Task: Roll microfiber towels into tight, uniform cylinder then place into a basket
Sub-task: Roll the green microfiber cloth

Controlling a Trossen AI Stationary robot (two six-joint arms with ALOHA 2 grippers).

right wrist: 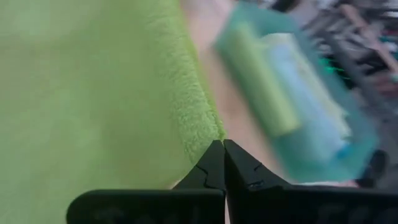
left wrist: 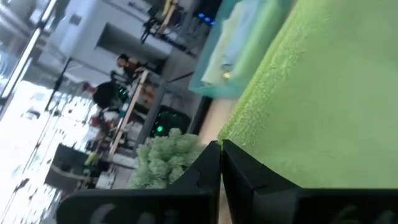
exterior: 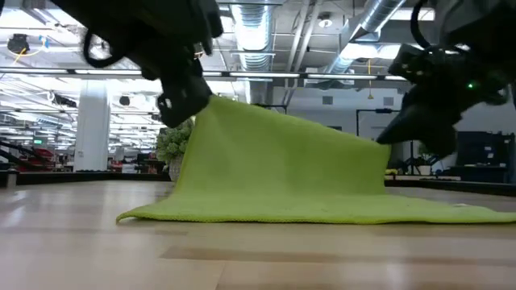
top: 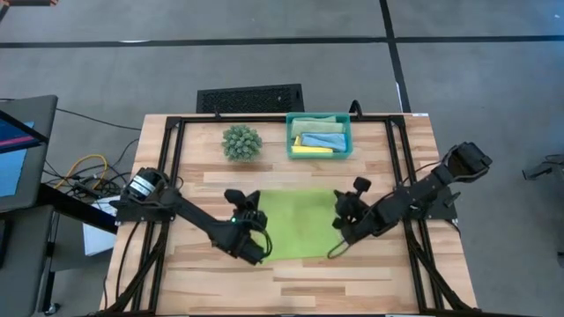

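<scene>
A lime green microfiber towel (top: 298, 222) lies spread in the middle of the table, between my two grippers. My left gripper (top: 259, 244) is shut on its left side and my right gripper (top: 338, 232) is shut on its right side. In the low view the held edge (exterior: 290, 121) is raised. From there the cloth slopes down to a hem (exterior: 282, 216) that lies on the wood. The teal basket (top: 318, 136) stands at the far edge with folded towels in it. My left gripper pinches a left corner (left wrist: 239, 127) of the towel between its two fingertips (left wrist: 214, 155). That corner is lifted off the table and the cloth slopes down from it. One layer or several, I cannot tell. My right gripper pinches a right corner (right wrist: 205, 132) of the towel between its two fingertips (right wrist: 231, 155). The towel's side edge runs away from the fingers. The corner is held above the table and the cloth between the two grippers looks fairly taut.
A round spiky green plant ball (top: 241, 142) stands left of the basket. A black slotted grille (top: 249, 97) lies beyond the table's far edge. Bare wood (top: 291, 282) shows near the front edge. Black frame rails (top: 397, 176) run along the table's sides.
</scene>
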